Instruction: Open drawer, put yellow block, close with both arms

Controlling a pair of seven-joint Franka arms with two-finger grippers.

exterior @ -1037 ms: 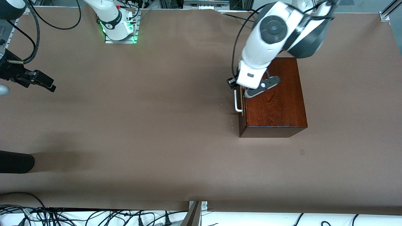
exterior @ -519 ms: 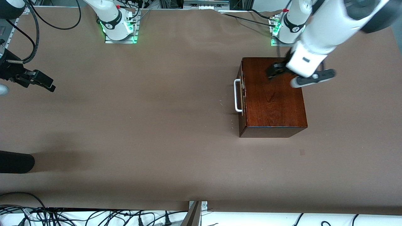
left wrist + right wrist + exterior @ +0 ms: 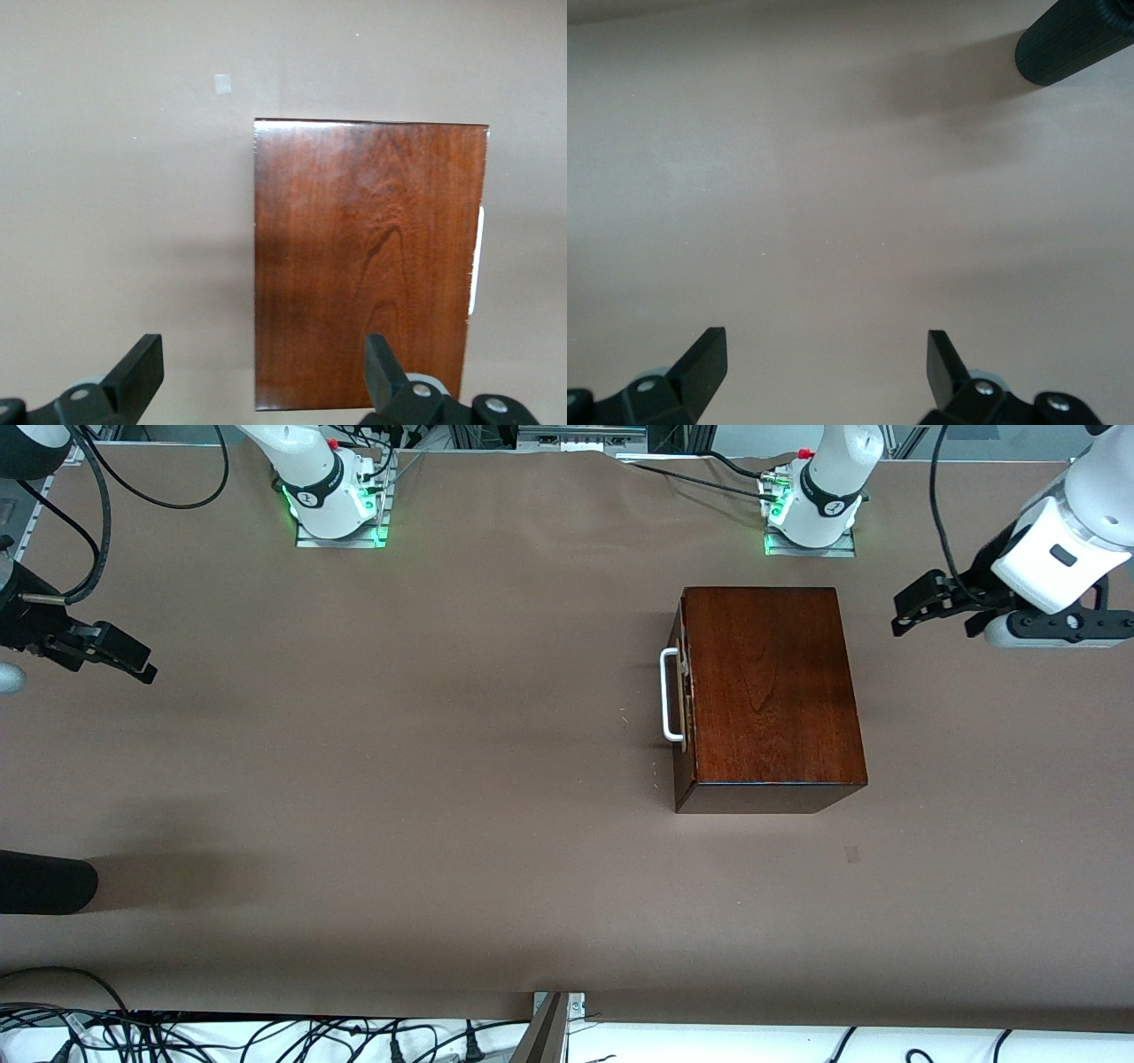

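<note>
Front view: the drawer (image 3: 675,695) sits shut in its box (image 3: 769,691) on the counter (image 3: 443,779). Left gripper (image 3: 921,607) hovers beside the box, right gripper (image 3: 111,654) over bare counter; both jaws open, empty.

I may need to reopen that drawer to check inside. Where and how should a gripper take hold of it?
Grip the white bar handle on the drawer front, probably at its middle. It stands off the wooden box, leaving a gap for fingers. Come from in front of the drawer, toward the right arm's end, then pull straight out. Both the left gripper and right gripper are open, away from it.
</note>
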